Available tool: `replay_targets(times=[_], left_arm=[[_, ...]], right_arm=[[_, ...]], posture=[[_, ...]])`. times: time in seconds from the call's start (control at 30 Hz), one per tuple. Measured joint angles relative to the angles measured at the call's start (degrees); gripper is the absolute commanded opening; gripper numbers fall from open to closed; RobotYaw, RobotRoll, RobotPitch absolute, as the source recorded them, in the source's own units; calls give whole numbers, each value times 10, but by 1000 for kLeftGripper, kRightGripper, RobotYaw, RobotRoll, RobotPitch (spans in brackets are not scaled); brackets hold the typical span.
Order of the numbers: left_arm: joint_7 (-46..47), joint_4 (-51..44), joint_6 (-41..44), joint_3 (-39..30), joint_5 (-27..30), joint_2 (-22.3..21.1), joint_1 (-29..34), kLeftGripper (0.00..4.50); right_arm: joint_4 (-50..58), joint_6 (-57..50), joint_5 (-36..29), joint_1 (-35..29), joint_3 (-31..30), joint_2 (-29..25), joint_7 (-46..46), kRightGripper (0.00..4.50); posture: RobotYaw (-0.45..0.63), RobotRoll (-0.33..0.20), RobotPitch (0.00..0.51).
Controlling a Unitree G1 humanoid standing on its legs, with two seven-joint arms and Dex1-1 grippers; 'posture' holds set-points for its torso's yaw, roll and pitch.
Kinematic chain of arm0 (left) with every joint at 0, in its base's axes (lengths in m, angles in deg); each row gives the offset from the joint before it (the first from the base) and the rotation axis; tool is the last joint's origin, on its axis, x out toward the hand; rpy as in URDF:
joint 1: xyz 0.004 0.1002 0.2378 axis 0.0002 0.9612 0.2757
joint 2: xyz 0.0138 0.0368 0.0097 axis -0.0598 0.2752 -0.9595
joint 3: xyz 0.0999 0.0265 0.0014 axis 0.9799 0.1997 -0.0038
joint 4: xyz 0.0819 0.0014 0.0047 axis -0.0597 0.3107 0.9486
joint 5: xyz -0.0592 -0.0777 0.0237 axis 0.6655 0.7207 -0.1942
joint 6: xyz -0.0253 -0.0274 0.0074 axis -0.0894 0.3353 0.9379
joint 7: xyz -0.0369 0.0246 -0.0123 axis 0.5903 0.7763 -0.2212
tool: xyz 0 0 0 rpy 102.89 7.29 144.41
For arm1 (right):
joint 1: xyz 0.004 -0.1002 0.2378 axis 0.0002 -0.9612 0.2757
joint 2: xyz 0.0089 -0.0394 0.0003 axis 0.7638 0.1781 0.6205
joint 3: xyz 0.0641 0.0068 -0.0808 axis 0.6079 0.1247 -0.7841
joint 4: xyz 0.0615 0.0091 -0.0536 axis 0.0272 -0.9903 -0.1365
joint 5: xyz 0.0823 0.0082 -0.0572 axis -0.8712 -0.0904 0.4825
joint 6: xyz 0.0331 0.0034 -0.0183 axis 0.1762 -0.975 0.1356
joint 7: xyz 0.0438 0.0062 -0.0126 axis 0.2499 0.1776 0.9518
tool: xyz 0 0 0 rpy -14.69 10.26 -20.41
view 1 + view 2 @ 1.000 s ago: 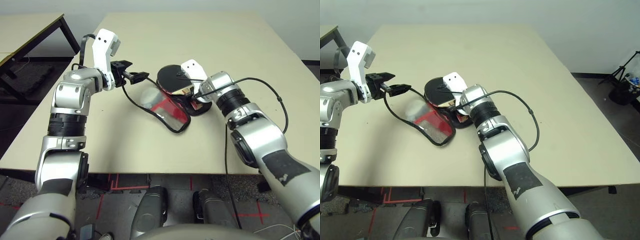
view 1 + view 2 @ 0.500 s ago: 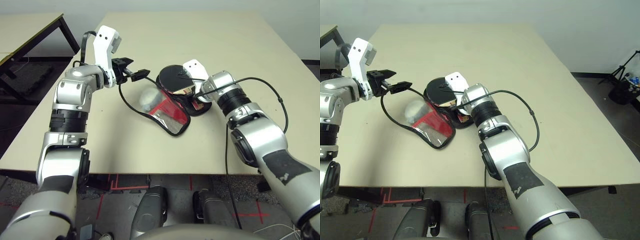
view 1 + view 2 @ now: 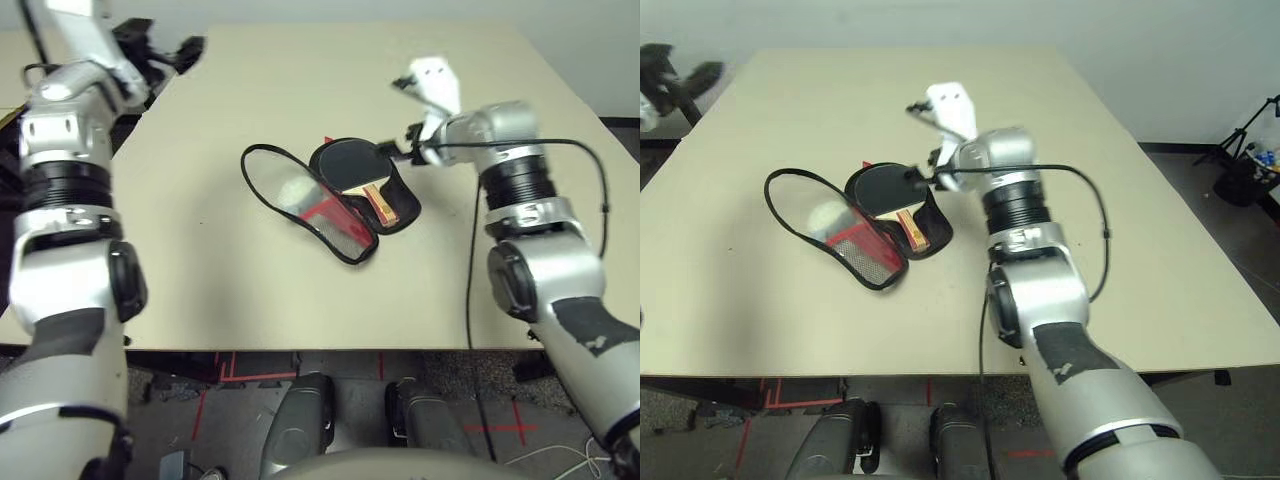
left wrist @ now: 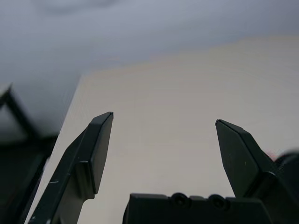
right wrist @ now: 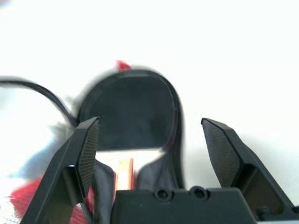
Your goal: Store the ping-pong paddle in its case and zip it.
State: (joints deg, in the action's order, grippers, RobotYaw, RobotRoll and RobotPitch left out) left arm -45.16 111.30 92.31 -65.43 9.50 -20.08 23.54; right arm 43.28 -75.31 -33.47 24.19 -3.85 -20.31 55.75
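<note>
The ping-pong paddle (image 3: 352, 168) lies inside the opened case (image 3: 330, 205) near the middle of the table (image 3: 250, 290), its black face up and its wooden handle pointing toward my body, with the case's red-and-mesh flap folded out to my left. My right gripper (image 5: 152, 128) hangs just beyond the case with its fingers spread apart and nothing between them. My left gripper (image 4: 163, 123) is raised well away at the table's far left corner, fingers likewise wide apart and empty.
</note>
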Motion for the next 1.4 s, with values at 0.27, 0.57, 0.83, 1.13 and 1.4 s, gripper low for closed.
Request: replay_targets(times=[0.27, 0.57, 0.83, 1.13, 1.4], left_arm=[[-152, -54, 68, 41, 4, 27, 151, 4500], [-276, -452, 391, 120, 132, 75, 217, 4500], [-215, -397, 392, 109, 150, 167, 76, 4500], [-161, -154, 191, 120, 73, 247, 47, 4500], [-186, -134, 173, 121, 63, 251, 45, 4500]], right_arm=[[184, 137, -33, -147, -98, -170, 213, 4471], [183, 265, 14, -186, -165, -210, 288, 4471], [133, 293, 23, -168, -166, -199, 296, 4471], [64, 264, 26, -119, -156, -194, 269, 4471], [59, 79, -6, -115, -148, -196, 261, 4471]], posture=[[143, 0, 88], [133, 0, 97], [125, 0, 96], [112, 0, 107], [126, 0, 98]])
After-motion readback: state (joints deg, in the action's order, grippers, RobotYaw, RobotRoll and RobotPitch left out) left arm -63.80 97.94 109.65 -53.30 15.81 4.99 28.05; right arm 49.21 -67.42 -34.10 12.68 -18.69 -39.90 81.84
